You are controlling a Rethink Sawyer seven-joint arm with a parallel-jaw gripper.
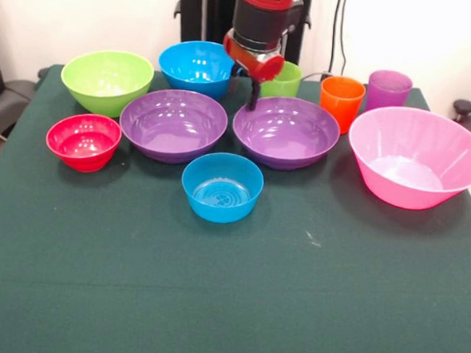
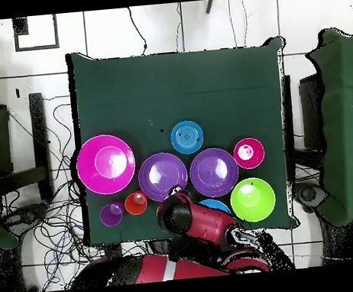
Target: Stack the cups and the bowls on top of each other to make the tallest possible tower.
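Just below the jaws [image 1: 255,98] sits a purple bowl [image 1: 286,132], its far rim almost under their dark tip; whether they are parted or closed cannot be told, and nothing shows in them. Behind them stands the green cup [image 1: 283,80], with the orange cup [image 1: 341,101] and purple cup [image 1: 388,90] farther along. Beside them lie the second purple bowl [image 1: 173,125] and a blue bowl [image 1: 196,67]. Farther out on the green tabletop [image 1: 228,304] rest the lime bowl [image 1: 106,80], red bowl [image 1: 83,141], nearer blue bowl [image 1: 222,186] and pink bowl [image 1: 417,156].

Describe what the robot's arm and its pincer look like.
The arm is bulky and rounded, with a glossy red shell over black housing. In the overhead view a pale band crosses its red lower section. The pincer is a small dark piece below a red and pale wrist end. No cables show on it.
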